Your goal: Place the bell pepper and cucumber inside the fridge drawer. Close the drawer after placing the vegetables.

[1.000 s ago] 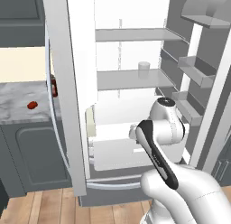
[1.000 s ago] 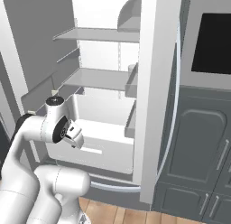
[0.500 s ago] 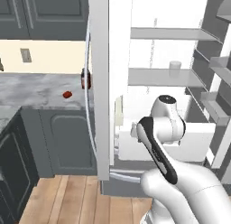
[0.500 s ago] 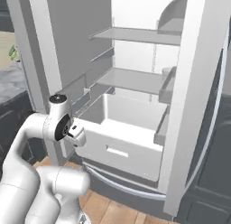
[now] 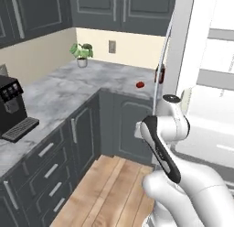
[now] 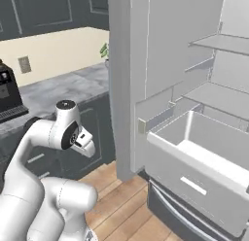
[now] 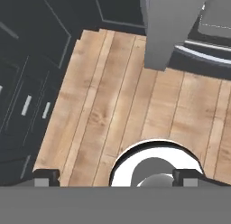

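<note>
The left base view is looking from behind the arm on its left, forward and down across the grey marble counter toward the corner, with the fridge's open door edge at its right. The right base view is looking from the arm's other side at the pulled-out fridge drawer close by, and is sharing that counter and the potted plant. The hand view is pointing almost straight down at the wooden floor, well above it.
</note>
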Controlling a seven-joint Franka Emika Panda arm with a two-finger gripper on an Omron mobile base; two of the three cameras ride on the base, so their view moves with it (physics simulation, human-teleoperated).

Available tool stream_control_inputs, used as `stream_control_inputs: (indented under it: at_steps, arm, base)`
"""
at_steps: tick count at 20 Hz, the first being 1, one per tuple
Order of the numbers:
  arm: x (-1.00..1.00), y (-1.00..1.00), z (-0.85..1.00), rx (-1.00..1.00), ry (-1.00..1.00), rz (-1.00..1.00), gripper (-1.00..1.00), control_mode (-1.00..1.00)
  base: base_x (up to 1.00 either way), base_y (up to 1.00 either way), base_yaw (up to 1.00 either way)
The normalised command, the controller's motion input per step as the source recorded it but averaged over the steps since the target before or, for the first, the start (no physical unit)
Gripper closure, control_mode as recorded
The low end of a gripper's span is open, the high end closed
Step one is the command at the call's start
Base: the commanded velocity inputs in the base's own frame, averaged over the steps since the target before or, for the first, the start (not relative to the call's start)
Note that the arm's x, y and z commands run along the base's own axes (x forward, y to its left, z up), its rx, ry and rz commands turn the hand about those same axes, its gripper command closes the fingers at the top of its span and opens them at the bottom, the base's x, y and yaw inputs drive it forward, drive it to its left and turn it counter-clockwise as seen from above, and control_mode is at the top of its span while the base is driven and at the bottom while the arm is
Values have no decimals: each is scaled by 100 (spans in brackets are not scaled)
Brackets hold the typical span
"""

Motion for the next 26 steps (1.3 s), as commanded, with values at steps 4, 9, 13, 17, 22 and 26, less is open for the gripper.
stream_control_inputs:
  at_steps: [4, 9, 13, 17, 22, 26]
  arm:
    - [0, 0, 0, 0, 0, 0, -100, 100]
    - [0, 0, 0, 0, 0, 0, -100, 100]
    - [0, 0, 0, 0, 0, 0, -100, 100]
    - [0, 0, 0, 0, 0, 0, -100, 100]
    - [0, 0, 0, 0, 0, 0, -100, 100]
    - [0, 0, 0, 0, 0, 0, -100, 100]
  base:
    - [38, 100, 41]
    - [80, 89, -13]
    - [100, 38, -42]
    - [100, 3, -41]
    - [100, -4, -50]
    - [100, -1, -49]
